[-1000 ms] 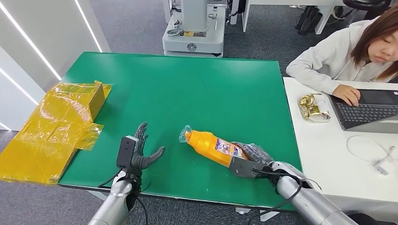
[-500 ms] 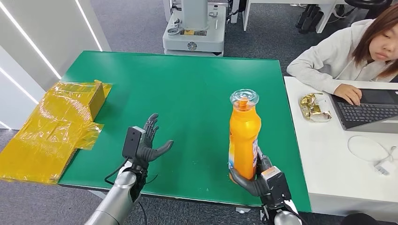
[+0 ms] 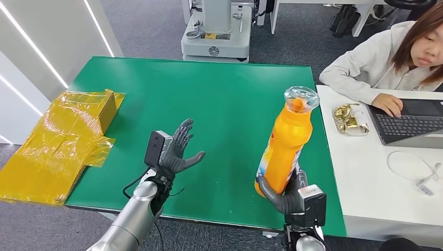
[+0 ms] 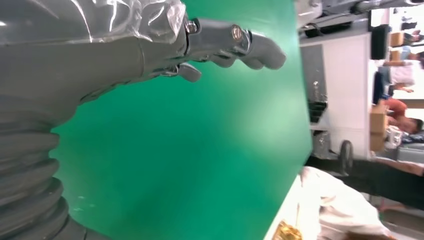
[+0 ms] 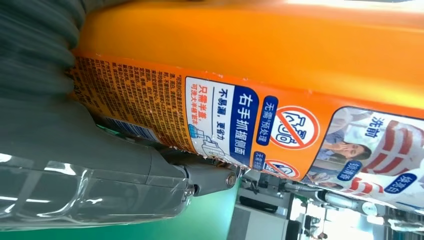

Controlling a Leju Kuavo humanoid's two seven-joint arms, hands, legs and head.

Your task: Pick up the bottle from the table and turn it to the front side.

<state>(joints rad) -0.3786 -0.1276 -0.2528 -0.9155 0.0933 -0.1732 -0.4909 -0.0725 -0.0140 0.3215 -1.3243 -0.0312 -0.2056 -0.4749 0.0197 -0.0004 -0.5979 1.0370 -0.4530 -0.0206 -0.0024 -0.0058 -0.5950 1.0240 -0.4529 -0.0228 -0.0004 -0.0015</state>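
Now the right robot hand [image 3: 286, 197] grasps the orange plastic bottle [image 3: 286, 145] by its base, lifted clear of the green worktop [image 3: 209, 99] at its near right. Half a second ago upright, the bottle now tilts, cap leaning far-right; rotation appears under way. The left robot hand [image 3: 177, 152] hovers released, fingers spread.

A grey carpeted floor [image 3: 151, 29] surrounds the green-topped table [image 3: 209, 99]; a white desk [image 3: 376, 178] stands just beside it.
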